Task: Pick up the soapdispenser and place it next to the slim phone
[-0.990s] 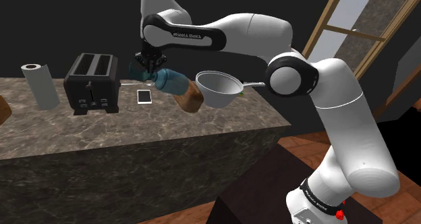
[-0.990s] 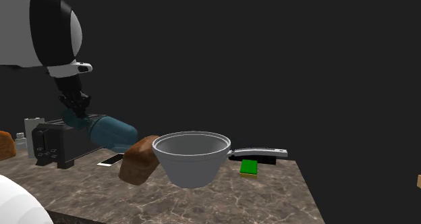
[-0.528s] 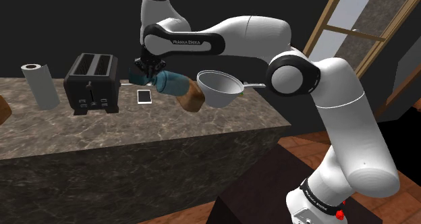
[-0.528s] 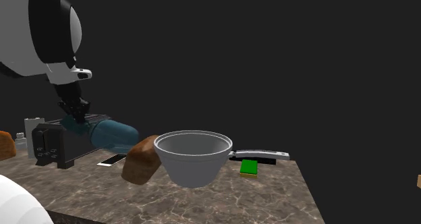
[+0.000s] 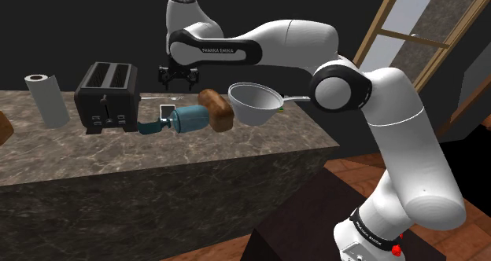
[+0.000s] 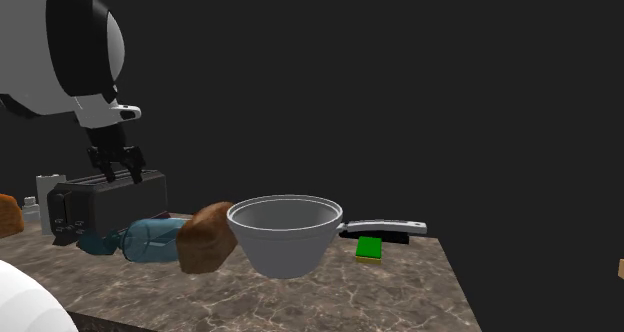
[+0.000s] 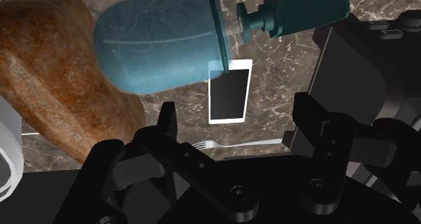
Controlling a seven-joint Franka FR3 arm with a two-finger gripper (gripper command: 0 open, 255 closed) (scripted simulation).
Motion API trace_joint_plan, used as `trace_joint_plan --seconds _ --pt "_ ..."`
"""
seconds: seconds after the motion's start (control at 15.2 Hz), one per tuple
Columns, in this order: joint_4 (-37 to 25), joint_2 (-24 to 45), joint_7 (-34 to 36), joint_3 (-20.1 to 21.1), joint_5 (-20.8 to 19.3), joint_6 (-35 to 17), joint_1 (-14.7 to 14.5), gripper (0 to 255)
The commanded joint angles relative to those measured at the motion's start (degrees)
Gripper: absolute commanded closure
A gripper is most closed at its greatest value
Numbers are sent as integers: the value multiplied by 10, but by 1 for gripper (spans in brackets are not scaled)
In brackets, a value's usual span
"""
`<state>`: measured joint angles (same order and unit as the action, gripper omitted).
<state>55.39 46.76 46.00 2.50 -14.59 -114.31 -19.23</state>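
The claw (image 5: 177, 80) is hanging wide open and empty above the teal soap dispenser (image 5: 187, 119), which is lying sideways on the worktop (image 5: 71, 153), seemingly touching the phone (image 7: 229, 98)

White "FRANKA EMIKA" lettering on arm (image 5: 293, 41), along dark band (image 5: 211, 52) nr wrist
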Motion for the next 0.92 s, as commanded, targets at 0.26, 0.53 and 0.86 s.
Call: trace_joint_plan --seconds 0.26,0.53,0.86 --pt "-3 -28 0 2 1 33 -6 0" --pt "-8 -34 -1 2 1 43 -7 0" --pt "-8 -34 -1 2 1 43 -7 0"
